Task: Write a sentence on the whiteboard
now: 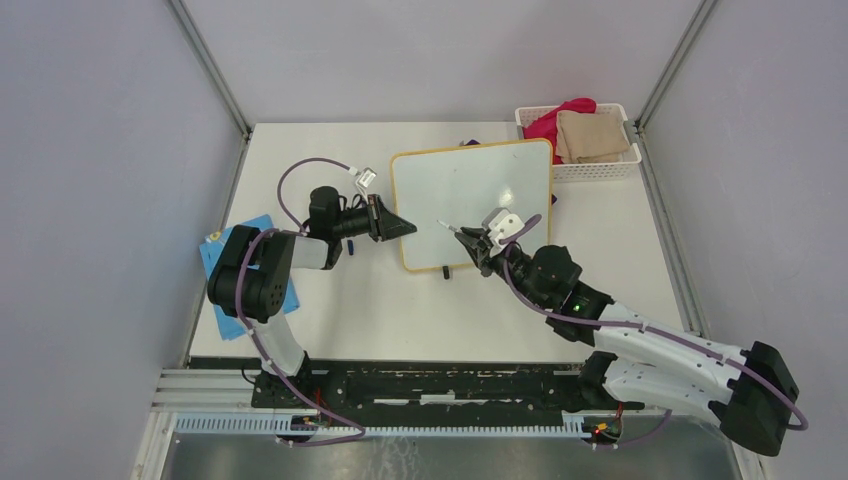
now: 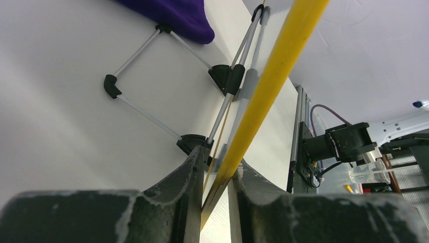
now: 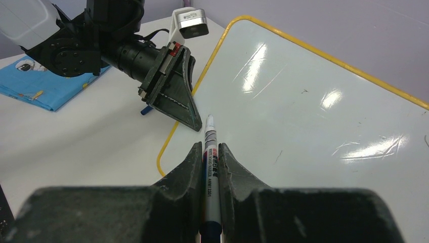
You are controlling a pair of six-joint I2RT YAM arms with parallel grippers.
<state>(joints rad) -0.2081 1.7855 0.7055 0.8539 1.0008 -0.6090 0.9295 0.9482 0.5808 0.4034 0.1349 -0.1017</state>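
The whiteboard (image 1: 470, 190), white with a thin yellow frame, lies in the middle of the table, and I see no sentence on its blank face (image 3: 303, 116). My left gripper (image 1: 403, 228) reaches in from the left and is shut on the board's left edge. In the left wrist view the yellow frame (image 2: 273, 76) runs between the jaws (image 2: 217, 159) and touches both fingers. My right gripper (image 1: 470, 241) is shut on a whiteboard marker (image 3: 211, 152). The uncapped tip points toward the board's left edge, close beside the left gripper's fingertips (image 3: 191, 120).
A white basket (image 1: 620, 168) of folded cloths stands at the back right. A blue patterned cloth (image 1: 245, 275) lies under the left arm. A small blue cap (image 1: 353, 246) rests beside the left gripper. Under the board are a wire stand (image 2: 222, 78) and purple cloth (image 2: 172, 15).
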